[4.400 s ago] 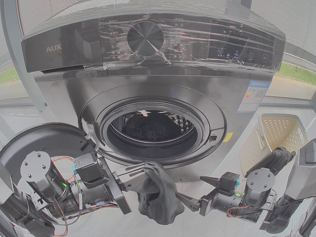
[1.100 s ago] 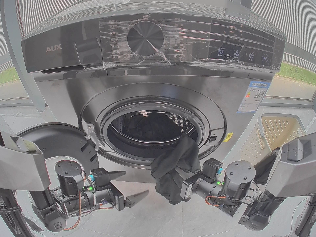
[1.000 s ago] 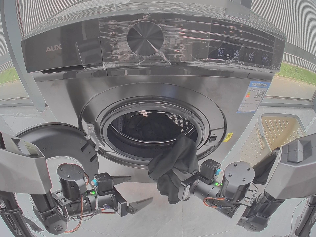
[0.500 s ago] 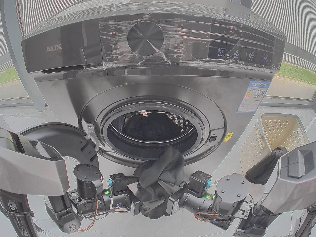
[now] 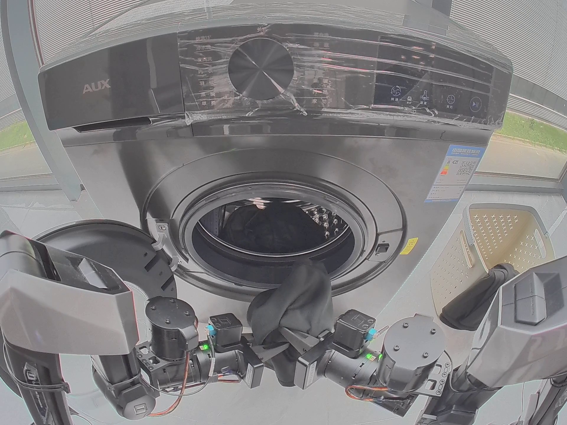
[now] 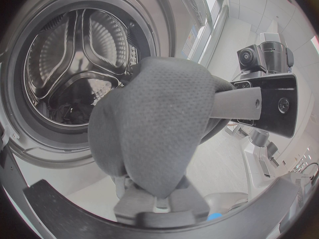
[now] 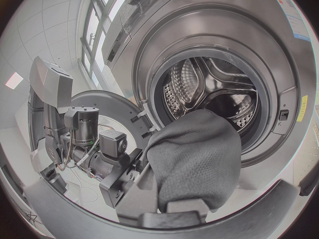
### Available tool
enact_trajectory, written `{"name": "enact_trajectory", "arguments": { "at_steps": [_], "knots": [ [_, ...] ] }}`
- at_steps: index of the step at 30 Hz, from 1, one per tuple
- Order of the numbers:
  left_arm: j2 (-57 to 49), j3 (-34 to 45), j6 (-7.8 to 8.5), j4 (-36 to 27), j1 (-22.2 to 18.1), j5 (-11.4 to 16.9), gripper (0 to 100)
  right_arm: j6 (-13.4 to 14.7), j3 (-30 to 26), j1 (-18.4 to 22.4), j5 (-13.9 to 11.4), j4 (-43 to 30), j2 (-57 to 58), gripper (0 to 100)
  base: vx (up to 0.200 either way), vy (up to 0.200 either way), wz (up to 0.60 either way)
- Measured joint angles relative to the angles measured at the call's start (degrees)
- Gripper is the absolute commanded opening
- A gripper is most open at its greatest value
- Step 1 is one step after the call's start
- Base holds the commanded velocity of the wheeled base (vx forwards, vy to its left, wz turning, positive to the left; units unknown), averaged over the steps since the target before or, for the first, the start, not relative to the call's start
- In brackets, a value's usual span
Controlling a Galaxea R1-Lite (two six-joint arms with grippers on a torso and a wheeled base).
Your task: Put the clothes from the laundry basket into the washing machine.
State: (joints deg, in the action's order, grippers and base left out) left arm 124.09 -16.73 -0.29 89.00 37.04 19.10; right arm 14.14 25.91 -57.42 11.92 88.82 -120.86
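Observation:
A black garment (image 5: pixel 292 305) hangs bunched just below the washing machine's open drum mouth (image 5: pixel 271 237), its top edge touching the lower rim. My right gripper (image 5: pixel 298 343) is shut on the garment's lower part from the right. My left gripper (image 5: pixel 267 345) is pressed against the same garment from the left, and the cloth (image 6: pixel 153 123) covers its tip. In the left wrist view one of the right gripper's fingers (image 6: pixel 236 103) is sunk into the cloth. Dark clothes (image 5: pixel 266 228) lie inside the drum. The cream laundry basket (image 5: pixel 508 231) stands at the right with another dark garment (image 5: pixel 475 299) over its edge.
The round machine door (image 5: pixel 100 255) stands swung open at the left, close behind my left arm. The machine's front panel (image 5: pixel 331 166) rises right ahead. Pale tiled floor lies under both arms and between the machine and the basket.
My right gripper carried the garment down and left from the drum's right rim. My left arm swung in from the left and now meets the cloth.

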Motion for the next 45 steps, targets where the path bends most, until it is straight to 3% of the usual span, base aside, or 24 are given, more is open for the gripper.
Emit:
{"name": "enact_trajectory", "arguments": {
  "at_steps": [5,9,17,18,27,36,42,45],
  "knots": [
    [0.02,-0.77,-0.13,-0.02,0.04,-1.15,0,0.09,0.02,-0.1,0.17,0.02,-0.12,0,0.0,0.0,0.0],
    [-0.13,-1.79,-0.57,0.01,-0.38,-5.29,0,0.55,-0.09,0.12,0.34,-0.02,-0.12,0,0.0,0.0,0.0],
    [-3.8,-2.43,-1.62,-0.11,-1.71,-8.16,0,1.73,-0.52,1.22,0.09,0.13,-0.12,0,0.0,0.0,0.0],
    [-4.38,-2.36,-1.82,-0.16,-1.82,-8.55,0,2.13,-0.63,1.22,-0.07,0.18,-0.15,100,0.0,0.0,0.0],
    [-7.72,-2.62,-4.19,-0.1,-1.93,-11.82,0,3.1,-2.6,0.04,-0.29,-0.02,-0.43,100,0.0,0.0,0.0],
    [-12.51,-1.85,-6.38,-0.05,-2.01,-13.08,0,3.6,-15.57,-1.79,-2.57,-0.15,2.33,100,0.0,0.0,0.0],
    [-15.87,-0.27,-7.42,-0.02,-1.73,-13.06,0,4.72,-21.72,2.43,-5.35,-0.09,6.45,100,0.0,0.0,0.0],
    [-16.31,0.35,-7.61,0.0,-1.46,-13.06,0,7.42,-23.52,4.08,-7.47,-0.09,9.45,100,0.0,0.0,0.0]
  ]
}}
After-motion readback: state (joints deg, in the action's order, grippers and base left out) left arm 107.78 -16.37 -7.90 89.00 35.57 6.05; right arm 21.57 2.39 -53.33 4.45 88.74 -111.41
